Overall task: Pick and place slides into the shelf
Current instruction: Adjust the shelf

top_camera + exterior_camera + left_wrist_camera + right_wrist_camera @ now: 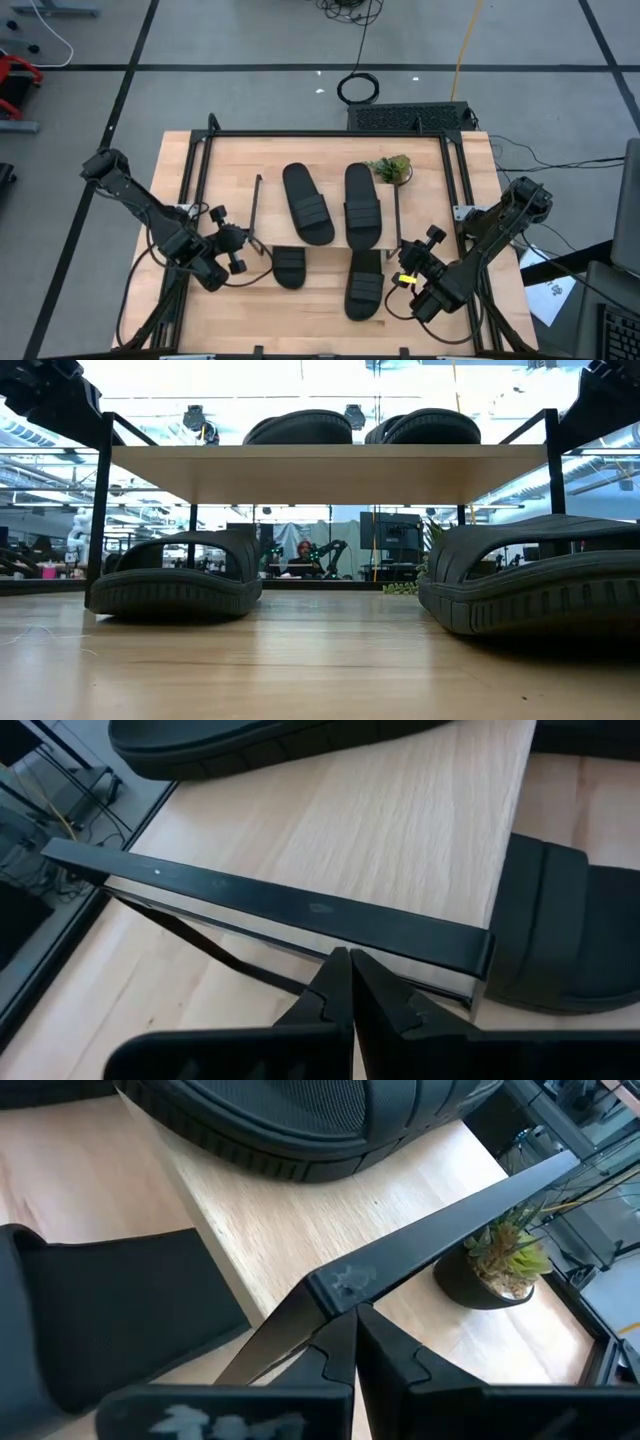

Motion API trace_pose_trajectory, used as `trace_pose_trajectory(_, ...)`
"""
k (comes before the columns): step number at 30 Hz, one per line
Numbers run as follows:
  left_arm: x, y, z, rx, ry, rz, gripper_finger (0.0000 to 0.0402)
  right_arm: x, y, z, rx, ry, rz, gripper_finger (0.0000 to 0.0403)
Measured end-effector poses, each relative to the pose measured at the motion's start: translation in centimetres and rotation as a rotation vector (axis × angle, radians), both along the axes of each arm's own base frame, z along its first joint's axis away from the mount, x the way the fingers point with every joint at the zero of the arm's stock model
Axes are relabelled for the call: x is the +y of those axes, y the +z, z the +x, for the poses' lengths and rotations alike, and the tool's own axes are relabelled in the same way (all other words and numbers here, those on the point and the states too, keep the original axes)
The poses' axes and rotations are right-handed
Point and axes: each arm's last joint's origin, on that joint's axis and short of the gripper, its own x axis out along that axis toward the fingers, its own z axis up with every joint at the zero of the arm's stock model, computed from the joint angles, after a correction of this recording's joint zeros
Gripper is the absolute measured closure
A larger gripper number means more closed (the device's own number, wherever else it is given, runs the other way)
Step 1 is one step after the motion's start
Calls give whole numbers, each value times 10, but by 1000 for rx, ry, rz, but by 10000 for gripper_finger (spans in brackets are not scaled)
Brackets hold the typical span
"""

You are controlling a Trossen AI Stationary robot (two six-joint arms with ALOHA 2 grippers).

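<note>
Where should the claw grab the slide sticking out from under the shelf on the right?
Probably by the wide ribbed strap of that slide, coming straight down from above. The strap arches over the sole, leaving a gap for a finger, and that half pokes out clear of the shelf board.

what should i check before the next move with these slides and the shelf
1. Two slides on the shelf top board: ok, left one and right one lie flat.
2. Two slides under the board: ok, left one and right one stick out at the front.
3. Left tool empty: ok, shut, holding nothing, beside the shelf's left frame.
4. Right tool empty: ok, shut, holding nothing, at the right frame.
5. Small plant clear of the slides: ok, stands beside the right frame.
6. Lower slides pushed fully in: not ok, both protrude.
</note>
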Motion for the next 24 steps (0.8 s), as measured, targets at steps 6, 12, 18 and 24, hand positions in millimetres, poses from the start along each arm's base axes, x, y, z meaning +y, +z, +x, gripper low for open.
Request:
trace_pose_trajectory(6,0,0,-1,12,-12,14,401,6,11,-3,54,51,-18,403)
trace_pose_trajectory(12,0,0,-1,27,-31,38,401,11,20,-10,104,101,-56,403)
trace_pose_trajectory(18,1,0,0,36,-44,59,401,7,21,-7,52,66,-68,403)
trace_pose_trajectory(24,0,0,1,44,-64,65,401,3,20,2,67,75,-73,403)
